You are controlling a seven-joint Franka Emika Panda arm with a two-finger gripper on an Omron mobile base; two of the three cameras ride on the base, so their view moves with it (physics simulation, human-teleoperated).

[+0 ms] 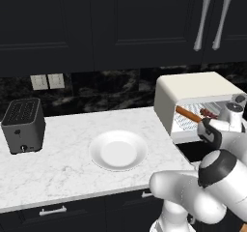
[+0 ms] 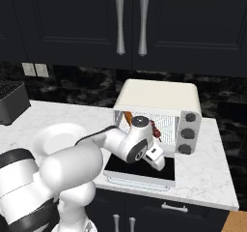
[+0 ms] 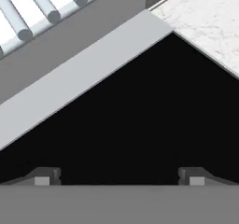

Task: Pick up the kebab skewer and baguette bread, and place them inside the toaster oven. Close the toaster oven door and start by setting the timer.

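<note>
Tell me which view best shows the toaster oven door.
The right base view: the toaster oven door lies folded down flat, its dark glass and pale frame visible, partly behind the arm. The hand view shows only a close patch of glass and frame; the left base view shows just a dark sliver behind the arm.

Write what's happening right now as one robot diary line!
gripper: open, empty, above toaster oven door | door: down | baguette bread: inside toaster oven | kebab skewer: inside | white plate: bare

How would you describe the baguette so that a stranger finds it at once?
Find the cream-white toaster oven at the counter's right end, door folded down. On its wire rack lies the baguette: long, smooth, orange-brown, unlike the short, chunky dark-red skewer beside it.
</note>
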